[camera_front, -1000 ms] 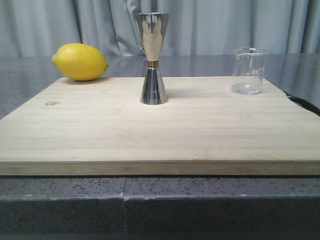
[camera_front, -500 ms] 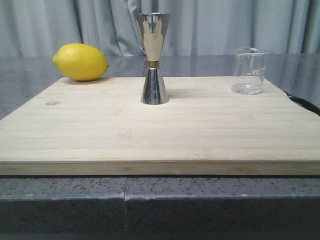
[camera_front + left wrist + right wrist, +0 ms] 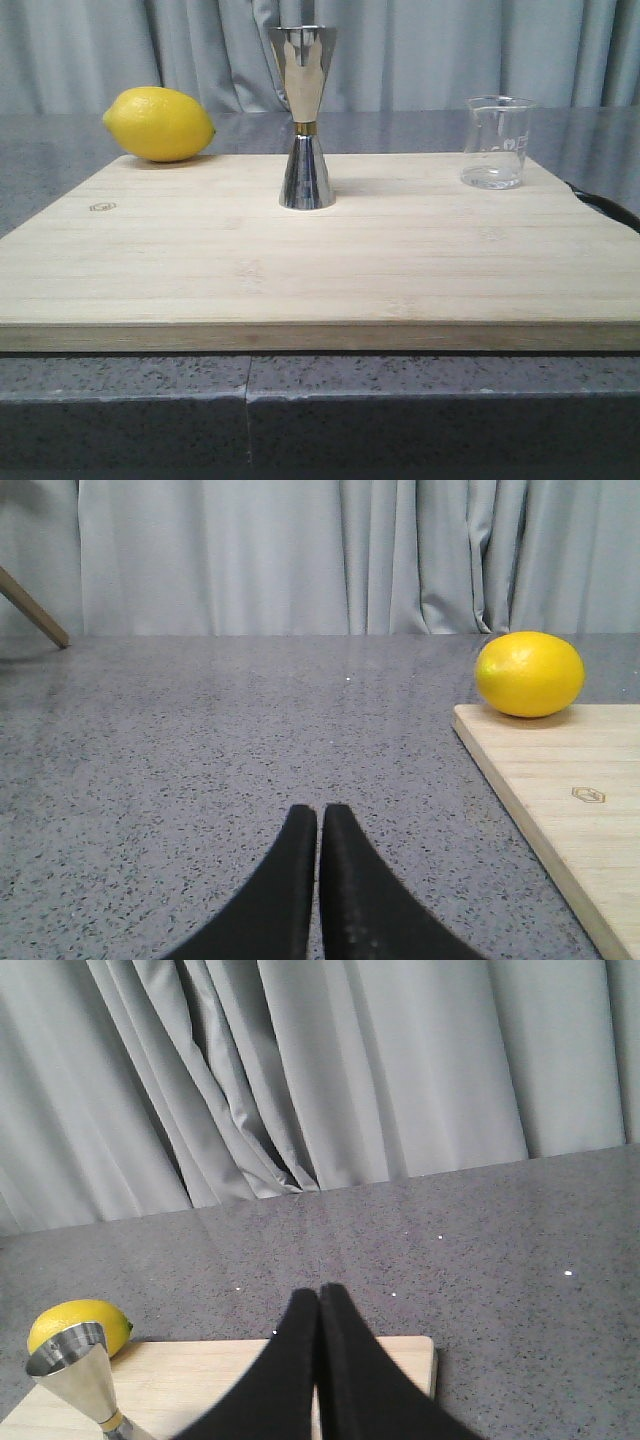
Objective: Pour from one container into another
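Observation:
The clear glass beaker point(image 3: 496, 142) stands upright at the back right of the wooden board point(image 3: 320, 260). At the board's back centre stands the steel hourglass jigger point(image 3: 305, 118), with a gold band at its waist; its rim also shows in the right wrist view point(image 3: 80, 1375). The beaker does not show in either wrist view. Neither gripper appears in the front view. My left gripper point(image 3: 319, 813) is shut and empty, low over the grey counter left of the board. My right gripper point(image 3: 319, 1292) is shut and empty, raised above the board's right part.
A yellow lemon point(image 3: 159, 124) lies at the board's back left corner, also seen in the left wrist view point(image 3: 529, 674) and the right wrist view point(image 3: 80, 1322). The speckled grey counter point(image 3: 200, 740) surrounds the board. Grey curtains hang behind. A dark cable point(image 3: 606, 208) lies at the right.
The front view shifts by a few pixels between frames; the lemon, jigger and beaker keep their places on the board.

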